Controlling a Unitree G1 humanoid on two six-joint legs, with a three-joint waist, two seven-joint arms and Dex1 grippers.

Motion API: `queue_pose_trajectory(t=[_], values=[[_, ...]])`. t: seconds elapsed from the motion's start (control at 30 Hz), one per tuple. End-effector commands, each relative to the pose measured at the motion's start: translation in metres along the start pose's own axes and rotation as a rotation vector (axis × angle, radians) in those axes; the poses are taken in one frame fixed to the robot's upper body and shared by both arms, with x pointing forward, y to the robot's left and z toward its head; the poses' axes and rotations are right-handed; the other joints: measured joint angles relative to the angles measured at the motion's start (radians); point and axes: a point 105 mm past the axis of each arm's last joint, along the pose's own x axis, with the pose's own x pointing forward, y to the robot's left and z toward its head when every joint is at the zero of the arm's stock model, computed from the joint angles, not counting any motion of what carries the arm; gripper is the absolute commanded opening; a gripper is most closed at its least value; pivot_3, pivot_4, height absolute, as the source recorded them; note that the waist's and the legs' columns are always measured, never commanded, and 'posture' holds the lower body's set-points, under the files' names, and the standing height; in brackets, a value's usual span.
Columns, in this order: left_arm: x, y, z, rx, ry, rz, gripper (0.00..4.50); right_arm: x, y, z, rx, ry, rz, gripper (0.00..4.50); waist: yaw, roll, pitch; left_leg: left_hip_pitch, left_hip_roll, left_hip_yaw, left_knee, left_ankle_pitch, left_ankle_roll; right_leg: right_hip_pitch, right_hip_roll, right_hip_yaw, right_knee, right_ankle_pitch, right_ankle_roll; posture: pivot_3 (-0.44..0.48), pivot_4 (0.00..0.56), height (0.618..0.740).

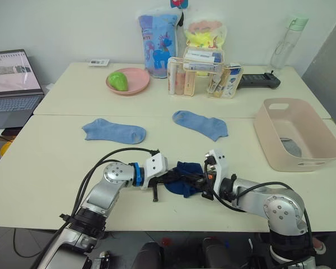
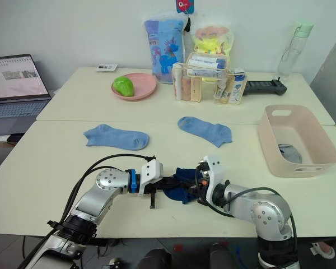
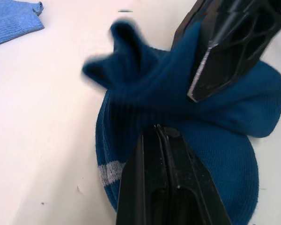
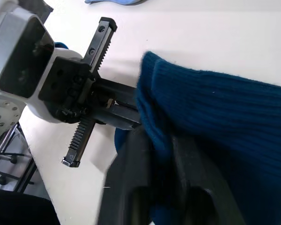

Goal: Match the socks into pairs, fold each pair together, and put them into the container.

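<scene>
The dark navy socks (image 1: 185, 178) lie bunched near the table's front edge, between my two grippers. My left gripper (image 3: 158, 129) comes in from the left and is shut with its tips pinched on the navy fabric. From the right, my right gripper (image 4: 161, 136) is shut on a raised fold of the same socks. Two light blue socks lie flat farther back, one on the left (image 1: 113, 131) and one at centre (image 1: 201, 123). The pale pink container (image 1: 269, 131) stands at the right, with grey sock fabric (image 1: 291, 147) inside it.
A pink plate (image 1: 135, 85) with a green fruit, a clear organiser (image 1: 204, 75) of tubes, two printed bags and a bottle (image 1: 285, 45) line the back. A black device (image 1: 259, 81) lies by the organiser. A laptop (image 1: 11, 84) sits at far left.
</scene>
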Motion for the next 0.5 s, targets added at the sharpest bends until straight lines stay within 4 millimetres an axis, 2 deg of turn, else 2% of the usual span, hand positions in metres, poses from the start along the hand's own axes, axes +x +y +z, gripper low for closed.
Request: queue_pose_trajectory(t=[0.03,0.17,0.27,0.33,0.4,0.43,0.47,0.5], values=[[-0.010,0.011,0.005,-0.022,-0.015,0.067,0.00,-0.004,0.018,0.012,-0.041,-0.044,0.071,1.76,0.000,0.000,0.000,0.000,0.000,0.000,0.000,0.000,0.000,0.000,0.000,0.000,0.000,0.000,0.000,0.000,0.150,0.703],[-0.029,0.028,0.006,-0.154,-0.048,0.189,0.00,-0.015,0.024,0.021,-0.122,-0.050,0.087,3.01,-0.002,0.000,0.000,0.000,0.000,0.000,0.000,0.000,0.000,0.000,0.000,0.000,0.000,0.000,0.000,0.000,0.150,0.703],[-0.042,0.036,0.009,-0.192,-0.068,0.241,0.00,-0.023,0.021,0.028,-0.175,-0.067,0.065,4.05,-0.002,0.001,0.000,0.000,0.000,-0.001,0.000,0.000,0.000,0.000,0.000,-0.001,0.000,0.000,0.000,0.000,0.150,0.703],[-0.058,0.045,0.017,-0.203,-0.092,0.282,0.00,-0.032,0.012,0.036,-0.280,-0.079,0.006,4.05,-0.002,0.000,0.001,0.000,0.000,-0.001,0.000,0.000,0.000,0.000,0.000,-0.001,0.000,0.000,0.000,0.000,0.150,0.703],[-0.065,0.048,0.029,-0.171,-0.109,0.275,0.00,-0.037,-0.001,0.041,-0.377,-0.079,-0.078,4.05,-0.001,0.001,0.002,-0.001,0.000,-0.001,0.000,0.000,0.000,0.000,0.000,-0.001,-0.001,0.000,0.000,0.000,0.150,0.703],[-0.064,0.043,0.037,-0.136,-0.119,0.229,0.00,-0.036,-0.006,0.042,-0.382,-0.086,-0.097,3.61,-0.001,0.000,0.002,-0.001,0.000,-0.001,0.000,0.000,0.000,0.000,0.000,-0.001,-0.001,0.000,0.000,0.000,0.150,0.703],[-0.063,0.040,0.043,-0.115,-0.125,0.195,0.00,-0.034,-0.009,0.043,-0.378,-0.094,-0.106,3.41,-0.001,0.000,0.002,-0.001,0.000,-0.001,0.000,0.000,0.000,0.000,0.000,-0.001,-0.001,0.000,0.000,0.000,0.150,0.703],[-0.059,0.033,0.048,-0.090,-0.123,0.140,0.00,-0.031,-0.011,0.042,-0.380,-0.096,-0.108,3.03,-0.001,0.001,0.002,-0.001,0.000,-0.002,0.000,0.000,0.000,0.000,0.000,-0.001,-0.001,0.000,0.000,0.000,0.150,0.703]])
